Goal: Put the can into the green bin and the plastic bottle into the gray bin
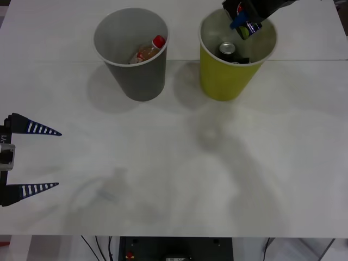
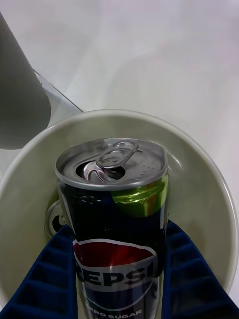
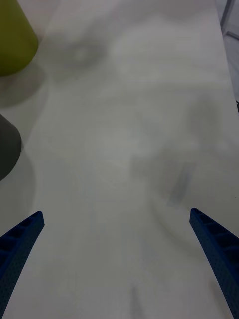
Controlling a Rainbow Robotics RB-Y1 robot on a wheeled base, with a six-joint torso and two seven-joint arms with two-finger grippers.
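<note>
**Can held over the green bin**

The can sat tilted between the right gripper's fingers, clamped on its sides — directly above the green bin, where another can lay. The plastic bottle was inside the gray bin. The left gripper waited spread wide, empty, over the tabletop.

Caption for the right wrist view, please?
Right gripper holds the can over the green bin, another can inside.

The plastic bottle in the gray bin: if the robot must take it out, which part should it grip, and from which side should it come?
Probably the neck just under the red cap of the plastic bottle, coming from above through the open mouth of the gray bin. The bottle leans against the wall, cap uppermost, and the walls block any sideways approach.
</note>
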